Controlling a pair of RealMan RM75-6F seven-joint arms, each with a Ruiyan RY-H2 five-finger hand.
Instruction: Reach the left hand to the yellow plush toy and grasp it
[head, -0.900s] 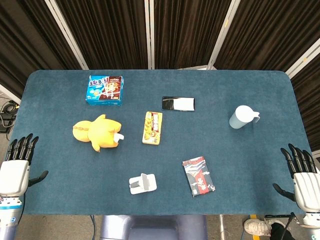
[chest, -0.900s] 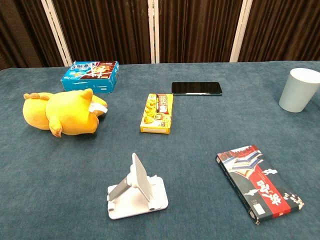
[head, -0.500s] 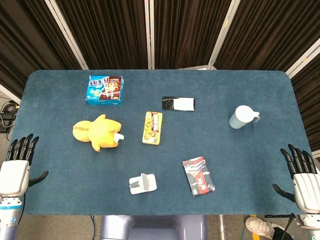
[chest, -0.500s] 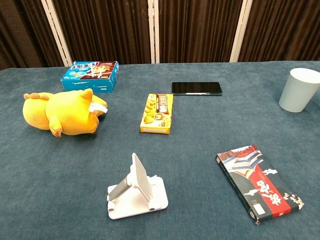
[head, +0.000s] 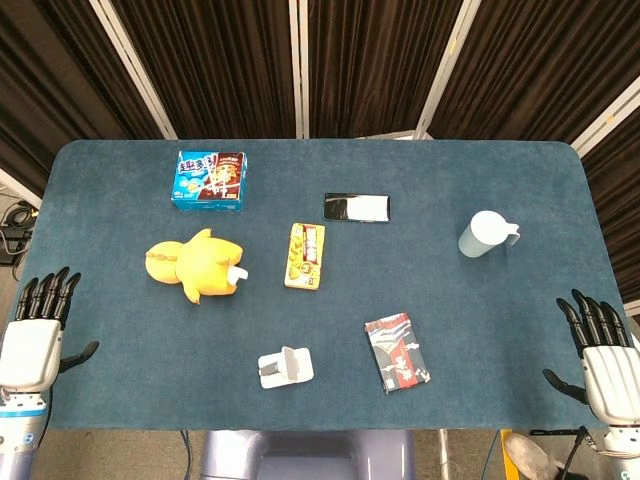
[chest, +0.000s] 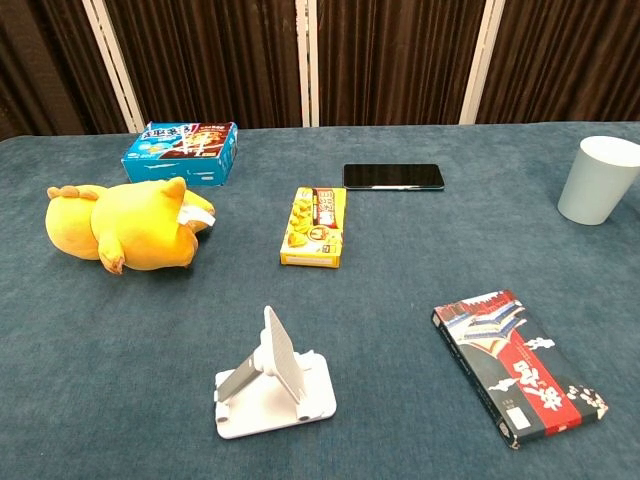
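Note:
The yellow plush toy (head: 194, 265) lies on its side on the left part of the blue table; the chest view shows the plush toy (chest: 128, 224) at its left. My left hand (head: 33, 335) hovers at the table's near left corner, fingers spread and empty, well short of the toy. At the near right edge my right hand (head: 601, 350) is also spread and empty. Neither hand appears in the chest view.
A blue snack box (head: 210, 180) sits behind the toy. A yellow candy box (head: 305, 256), a black phone (head: 356, 208), a white phone stand (head: 285, 366), a dark packet (head: 397, 352) and a pale cup (head: 486, 234) lie across the table (head: 500, 180).
Both hands have stayed in about the same places. The toy and the other objects have not moved.

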